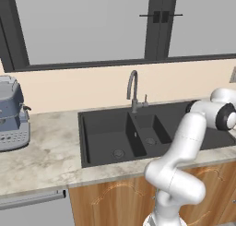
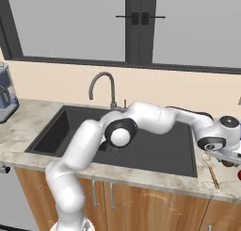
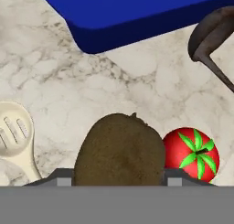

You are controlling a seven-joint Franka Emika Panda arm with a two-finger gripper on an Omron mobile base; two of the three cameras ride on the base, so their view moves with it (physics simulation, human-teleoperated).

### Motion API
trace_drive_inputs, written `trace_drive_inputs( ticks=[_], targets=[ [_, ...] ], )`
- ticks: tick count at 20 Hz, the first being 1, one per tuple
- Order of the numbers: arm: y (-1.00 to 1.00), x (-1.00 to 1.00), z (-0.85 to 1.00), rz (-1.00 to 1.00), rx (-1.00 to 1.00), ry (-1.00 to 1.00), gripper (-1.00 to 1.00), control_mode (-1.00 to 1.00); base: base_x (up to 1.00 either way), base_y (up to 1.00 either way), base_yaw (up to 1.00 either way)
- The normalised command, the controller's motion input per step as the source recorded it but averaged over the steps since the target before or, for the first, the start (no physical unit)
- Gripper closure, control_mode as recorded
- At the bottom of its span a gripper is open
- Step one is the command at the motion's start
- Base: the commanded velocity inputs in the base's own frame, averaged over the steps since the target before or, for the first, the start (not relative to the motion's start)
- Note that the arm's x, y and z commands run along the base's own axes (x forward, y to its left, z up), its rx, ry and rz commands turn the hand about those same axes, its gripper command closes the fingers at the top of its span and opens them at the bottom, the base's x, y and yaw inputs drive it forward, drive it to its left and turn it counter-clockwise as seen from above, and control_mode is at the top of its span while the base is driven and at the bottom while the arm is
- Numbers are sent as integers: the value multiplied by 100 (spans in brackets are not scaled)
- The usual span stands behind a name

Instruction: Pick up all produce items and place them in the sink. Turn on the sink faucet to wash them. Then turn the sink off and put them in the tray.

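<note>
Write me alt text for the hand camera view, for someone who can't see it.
A brown kiwi-like fruit sits close up at the bottom of the frame, on a marbled countertop, with a red tomato touching its right side. A blue tray lies beyond, a cream slotted spoon left, a dark ladle right.

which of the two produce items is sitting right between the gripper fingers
The brown kiwi-like fruit; it sits centred between the gripper tips, while the red tomato with the green top lies off to one side.

The brown produce item (image 3: 119, 150) sits between both fingertips; the blue tray (image 3: 137, 13) and dark ladle (image 3: 212, 35) run off the frame's far edge.
</note>
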Motion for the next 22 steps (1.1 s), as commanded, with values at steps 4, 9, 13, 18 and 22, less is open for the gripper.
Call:
trace_drive_inputs(
  ticks=[4, 9, 13, 18, 22],
  targets=[
    [59, -31, 100, 1, -1, -9, 100, -100, 0, 0, 0],
    [72, -11, 96, 2, -3, -3, 100, -100, 0, 0, 0],
    [99, 0, 69, 2, -5, 0, 100, -100, 0, 0, 0],
    [100, 0, 32, 3, -7, 0, 100, -100, 0, 0, 0],
    [100, 0, 3, 6, -9, 0, 100, -100, 0, 0, 0]
  ],
)
